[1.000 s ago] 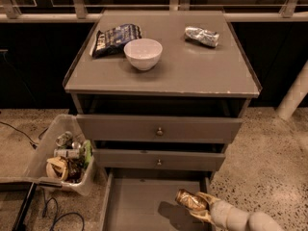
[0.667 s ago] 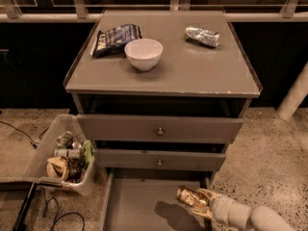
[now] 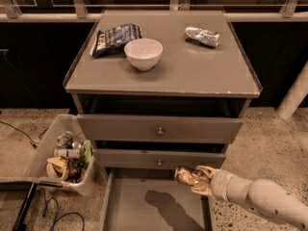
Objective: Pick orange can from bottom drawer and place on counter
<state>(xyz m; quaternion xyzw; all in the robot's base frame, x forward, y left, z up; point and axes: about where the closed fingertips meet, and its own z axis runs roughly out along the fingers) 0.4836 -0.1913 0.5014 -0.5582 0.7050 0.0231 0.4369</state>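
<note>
The orange can (image 3: pixel 186 176) is a shiny orange-gold dented can, held on its side in my gripper (image 3: pixel 198 180), which is shut on it. The arm reaches in from the lower right. The can hangs above the open bottom drawer (image 3: pixel 134 211), just in front of the lower drawer front, and casts a shadow on the drawer's flat grey floor. The counter (image 3: pixel 192 69) is the grey cabinet top above.
On the counter stand a white bowl (image 3: pixel 143 53), a dark snack bag (image 3: pixel 114 39) and a silver-grey dented can (image 3: pixel 202 35). Two shut drawer fronts with knobs (image 3: pixel 159 131) sit below. A bin of trash (image 3: pixel 65 155) stands at the left on the floor.
My gripper has lifted the orange can upward and slightly back, from low over the drawer floor to the level of the lower drawer front.
</note>
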